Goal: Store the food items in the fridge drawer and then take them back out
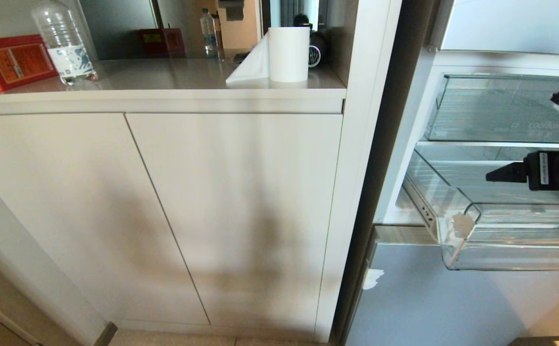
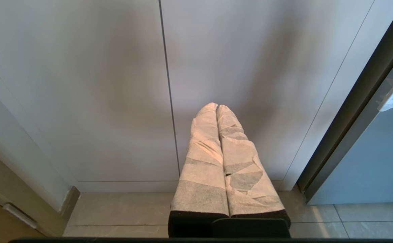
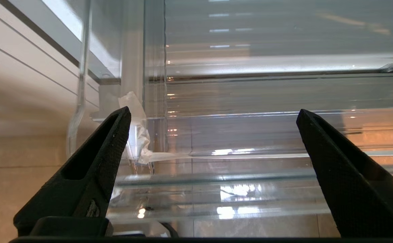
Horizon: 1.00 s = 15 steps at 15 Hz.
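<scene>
The right gripper (image 3: 213,113) has its two black fingers spread wide apart, and nothing is between them. The clear fridge drawer (image 1: 500,250) is pulled out, right under and in front of those open jaws. No food shows anywhere. The left gripper (image 2: 216,106) hangs by the white cupboard doors (image 2: 81,84), its wrapped fingers pressed together.

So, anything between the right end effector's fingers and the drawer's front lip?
No. In the right wrist view the open right end effector frames only the empty clear fridge drawer; nothing lies between.
</scene>
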### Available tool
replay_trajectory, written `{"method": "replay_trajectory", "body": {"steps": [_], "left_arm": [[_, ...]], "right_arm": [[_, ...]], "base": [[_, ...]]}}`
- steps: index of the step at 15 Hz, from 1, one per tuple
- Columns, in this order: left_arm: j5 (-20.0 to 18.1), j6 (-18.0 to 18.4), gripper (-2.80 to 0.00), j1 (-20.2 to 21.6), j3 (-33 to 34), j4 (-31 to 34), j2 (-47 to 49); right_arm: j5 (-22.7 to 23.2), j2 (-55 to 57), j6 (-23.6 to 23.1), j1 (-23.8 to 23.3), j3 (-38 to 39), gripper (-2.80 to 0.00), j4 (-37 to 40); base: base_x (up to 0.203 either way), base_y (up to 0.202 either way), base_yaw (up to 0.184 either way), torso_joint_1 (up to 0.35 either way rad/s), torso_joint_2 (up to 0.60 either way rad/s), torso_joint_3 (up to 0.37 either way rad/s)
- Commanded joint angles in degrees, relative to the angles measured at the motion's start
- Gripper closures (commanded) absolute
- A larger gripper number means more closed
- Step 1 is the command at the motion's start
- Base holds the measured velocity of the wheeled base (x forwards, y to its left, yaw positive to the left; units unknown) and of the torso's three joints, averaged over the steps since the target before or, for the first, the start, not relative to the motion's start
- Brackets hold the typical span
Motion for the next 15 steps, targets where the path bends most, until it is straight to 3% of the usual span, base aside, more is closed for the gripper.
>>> {"method": "replay_trajectory", "body": {"steps": [1,11,15], "left_arm": [[0.0,0.0,0.00,0.0,0.0,0.0,0.0],[0.0,0.0,0.00,0.0,0.0,0.0,0.0],[0.0,0.0,0.00,0.0,0.0,0.0,0.0]], "right_arm": [[0.0,2.3,0.0,0.0,0.4,-2.80,0.1],[-0.5,-9.7,-0.7,-0.3,10.4,-2.80,0.3],[0.0,-10.7,-0.1,-0.3,10.0,-2.80,-1.2]], "base": [[0.000,0.000,0.000,0.000,0.00,0.000],[0.000,0.000,0.000,0.000,0.00,0.000],[0.000,0.000,0.000,0.000,0.00,0.000]]}}
